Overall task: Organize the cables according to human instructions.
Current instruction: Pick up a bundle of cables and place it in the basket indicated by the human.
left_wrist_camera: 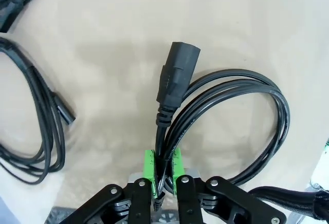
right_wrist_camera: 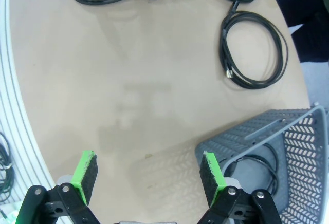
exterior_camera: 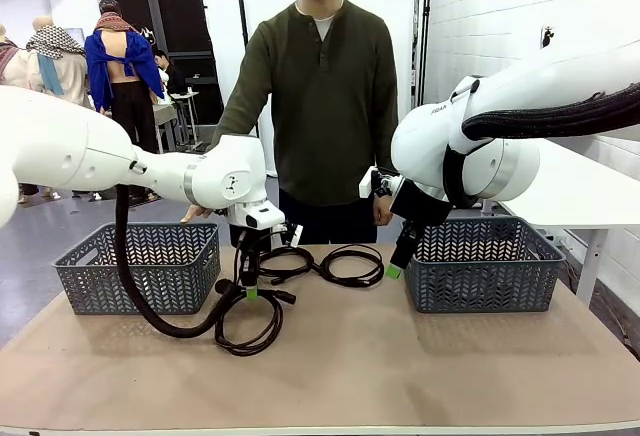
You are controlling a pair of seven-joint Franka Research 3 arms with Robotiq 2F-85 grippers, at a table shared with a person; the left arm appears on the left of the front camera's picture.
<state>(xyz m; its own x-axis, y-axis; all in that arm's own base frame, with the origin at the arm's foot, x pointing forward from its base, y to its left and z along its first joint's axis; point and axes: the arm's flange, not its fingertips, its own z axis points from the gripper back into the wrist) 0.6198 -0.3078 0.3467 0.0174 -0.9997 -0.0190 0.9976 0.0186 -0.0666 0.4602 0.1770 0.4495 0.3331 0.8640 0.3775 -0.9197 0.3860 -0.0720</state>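
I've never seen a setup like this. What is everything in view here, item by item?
cables: four, black; one pinched in the left gripper, two coiled on the table's far middle, one inside the right basket.
baskets: two, grey; left end and right end of the table.
table: one, tan top.
person: one, dark olive shirt, standing at the far side.
arms: two, white; left, right.
left gripper: one, black with green pads, shut on a cable.
right gripper: one, same colours, open, by the right basket's corner.
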